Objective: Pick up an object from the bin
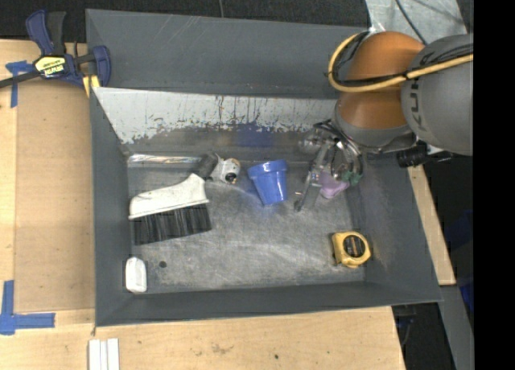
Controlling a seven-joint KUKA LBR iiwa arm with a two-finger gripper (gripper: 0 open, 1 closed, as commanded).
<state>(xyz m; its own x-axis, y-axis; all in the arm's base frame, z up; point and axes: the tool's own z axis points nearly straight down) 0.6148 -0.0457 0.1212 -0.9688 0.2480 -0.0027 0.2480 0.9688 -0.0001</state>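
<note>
Grey metal walls slope inward to the flat floor of the bin point(241, 276), which is likely why the loose things lie scattered on the floor, not up on the sides. The gripper point(314, 187) is down low in the right half of the floor, between a blue cup point(268, 182) tipped on its side and a small lilac piece point(333, 189) just beside it on the right. I cannot tell whether it is released or clenched, nor whether it touches either thing, so the target is most likely one of these two. Reaching in from the right, the arm point(378, 79) meets them first. A yellow tape measure point(351, 248) sits apart near the front right corner. A white-handled brush point(170, 207) with black bristles lies to the left, with a small black-and-white part point(226, 170) close beside the cup and a white lump point(135, 274) well off to the left.
</note>
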